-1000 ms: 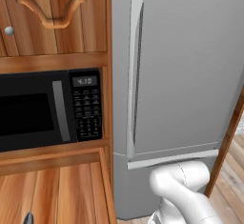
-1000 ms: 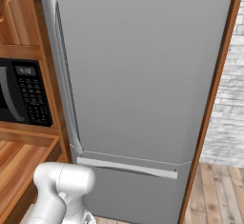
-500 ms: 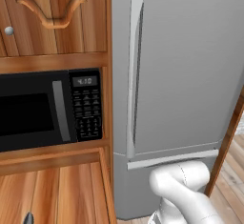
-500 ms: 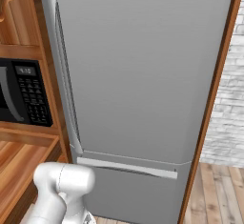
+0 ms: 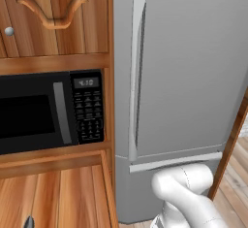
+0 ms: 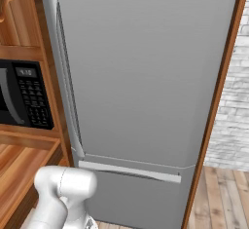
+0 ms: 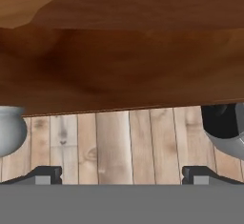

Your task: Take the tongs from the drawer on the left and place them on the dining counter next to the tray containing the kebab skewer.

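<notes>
We see the gripper (image 7: 121, 175) in the hand view, its two dark fingertips (image 7: 45, 174) set wide apart near the bottom corners, nothing between them, so the hand is fully spread and holding nothing. It looks at a brown wooden surface (image 7: 124, 46) filling the upper part of that view, close up; we cannot tell which piece of furniture this is. Below the wood's lower edge we see pale plank floor (image 7: 114, 142). A round silver knob (image 7: 9, 130) sits at the left edge just under the wood's edge, possibly the drawer knob, but we cannot tell for sure. A dark and grey rounded object (image 7: 224, 125) is at the right edge, unclear what it is.

The tongs are not something we can locate; the drawer itself we cannot identify with confidence, and its inside is not shown.

In the left base view we see the white arm (image 5: 186, 193) bending down at the lower right, in front of a grey fridge (image 5: 189, 76). Left of the fridge, a black microwave (image 5: 48, 110) sits in a wooden niche, with an arched-trim cabinet door (image 5: 53, 13) above it and a wooden ledge (image 5: 53, 193) below. A small dark item (image 5: 29, 221) shows at the bottom edge on the wood, too small to tell.

In the right base view the arm's elbow (image 6: 65, 189) is at the lower left, the fridge (image 6: 146, 77) fills the middle, the microwave's keypad (image 6: 34, 99) is at the left, and a pale brick wall (image 6: 233, 106) and plank floor (image 6: 223, 199) are at the right
</notes>
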Robot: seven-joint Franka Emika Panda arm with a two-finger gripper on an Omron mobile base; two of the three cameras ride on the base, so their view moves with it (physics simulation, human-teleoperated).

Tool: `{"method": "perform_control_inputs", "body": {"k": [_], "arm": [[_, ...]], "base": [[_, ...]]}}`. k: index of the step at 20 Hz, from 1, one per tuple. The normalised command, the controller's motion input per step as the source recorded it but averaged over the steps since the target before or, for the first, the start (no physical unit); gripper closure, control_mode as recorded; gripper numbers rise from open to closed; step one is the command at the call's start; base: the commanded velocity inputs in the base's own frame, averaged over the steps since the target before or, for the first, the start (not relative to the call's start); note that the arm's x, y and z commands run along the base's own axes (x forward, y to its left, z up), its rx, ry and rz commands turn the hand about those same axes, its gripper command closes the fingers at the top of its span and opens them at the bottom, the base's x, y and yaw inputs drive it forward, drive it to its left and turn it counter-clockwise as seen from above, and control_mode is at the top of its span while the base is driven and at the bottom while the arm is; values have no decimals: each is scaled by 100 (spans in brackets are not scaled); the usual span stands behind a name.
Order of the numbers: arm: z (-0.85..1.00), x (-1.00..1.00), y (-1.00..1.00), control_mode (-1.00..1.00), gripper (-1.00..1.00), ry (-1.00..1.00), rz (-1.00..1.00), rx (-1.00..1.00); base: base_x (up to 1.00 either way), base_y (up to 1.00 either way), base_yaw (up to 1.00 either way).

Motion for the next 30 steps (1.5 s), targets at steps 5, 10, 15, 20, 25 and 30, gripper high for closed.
{"method": "perform_control_inputs", "body": {"k": [5,10,15,20,25,30], "arm": [[0,-34,-12,-100,-100,0,0,0],[15,-34,-11,-100,-100,0,-1,0],[82,-31,0,-100,-100,-4,-9,0],[96,-32,0,-100,-100,-1,-10,0],[100,0,0,-100,-100,0,-12,0],[98,6,12,-100,-100,7,-10,-4]], "base": [[0,0,0],[0,0,0],[0,0,0],[0,0,0],[0,0,0],[0,0,0]]}}
